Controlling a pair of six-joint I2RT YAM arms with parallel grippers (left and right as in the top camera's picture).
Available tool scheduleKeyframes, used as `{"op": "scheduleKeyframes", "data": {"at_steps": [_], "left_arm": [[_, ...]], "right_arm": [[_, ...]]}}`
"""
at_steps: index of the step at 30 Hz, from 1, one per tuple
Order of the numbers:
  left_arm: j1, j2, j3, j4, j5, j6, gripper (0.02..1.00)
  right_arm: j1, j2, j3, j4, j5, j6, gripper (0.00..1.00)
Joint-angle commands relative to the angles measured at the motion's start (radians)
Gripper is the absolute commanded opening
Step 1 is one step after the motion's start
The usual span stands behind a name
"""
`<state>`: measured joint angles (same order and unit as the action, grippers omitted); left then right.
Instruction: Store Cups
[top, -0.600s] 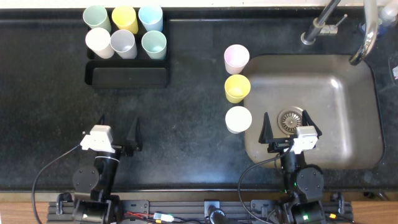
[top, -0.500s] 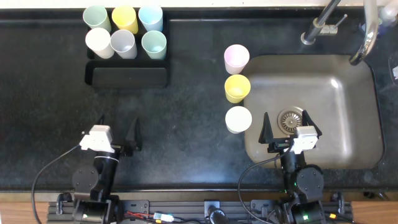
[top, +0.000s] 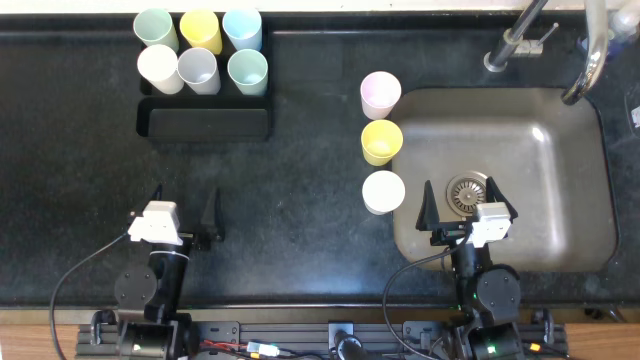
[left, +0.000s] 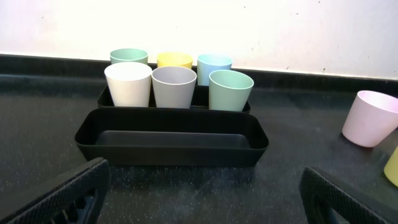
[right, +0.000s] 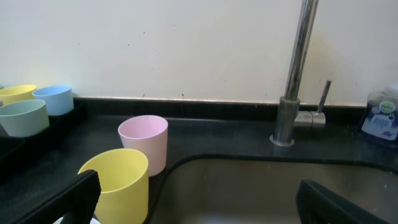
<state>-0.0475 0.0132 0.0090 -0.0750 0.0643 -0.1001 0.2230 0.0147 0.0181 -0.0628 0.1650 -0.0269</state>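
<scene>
- My left gripper (top: 187, 203) and right gripper (top: 462, 197) sit near their bases, jaws spread wide, holding nothing.
- The white cup (top: 383, 192) stands upright, mouth up, just left of the right gripper. That arm is much nearer, so I'd use it.
- The yellow cup (top: 381, 142) and pink cup (top: 380, 94) line up beyond, along the sink (top: 540, 180) edge.
- The tray (top: 204, 138) lies far left, with six cups (top: 198, 70) in its back rows.

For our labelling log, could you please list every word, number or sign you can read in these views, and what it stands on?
Label on the soap bottle beside the faucet: it carries print, but it is too small and blurred to read.
The cups and the black trays: no text, number or sign is visible on them.
</scene>
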Motion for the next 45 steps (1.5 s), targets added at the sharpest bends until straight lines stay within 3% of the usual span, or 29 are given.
{"op": "scheduleKeyframes", "data": {"at_steps": [1, 14, 21, 30, 39, 45], "left_arm": [[0.006, -0.010, -0.001, -0.002, 0.010, 0.022, 1.000], [0.008, -0.010, 0.005, -0.008, 0.010, 0.018, 1.000], [0.007, 0.066, 0.168, -0.082, 0.013, -0.043, 1.000], [-0.002, 0.682, 0.687, -0.199, 0.089, -0.058, 1.000], [-0.194, 1.140, 1.159, -0.367, 0.091, -0.144, 1.000], [-0.363, 1.438, 1.461, -0.572, -0.026, -0.244, 1.000]], "right_arm": [[-0.003, -0.010, -0.013, 0.003, 0.011, -0.003, 0.998], [-0.003, -0.011, -0.013, 0.003, 0.011, -0.003, 0.998], [-0.003, -0.010, -0.013, 0.003, 0.011, -0.003, 0.996], [-0.003, -0.011, -0.013, 0.003, 0.011, -0.003, 0.998], [-0.003, -0.010, -0.013, 0.003, 0.011, -0.003, 0.998], [-0.003, -0.010, -0.013, 0.003, 0.011, -0.003, 0.998]]}}
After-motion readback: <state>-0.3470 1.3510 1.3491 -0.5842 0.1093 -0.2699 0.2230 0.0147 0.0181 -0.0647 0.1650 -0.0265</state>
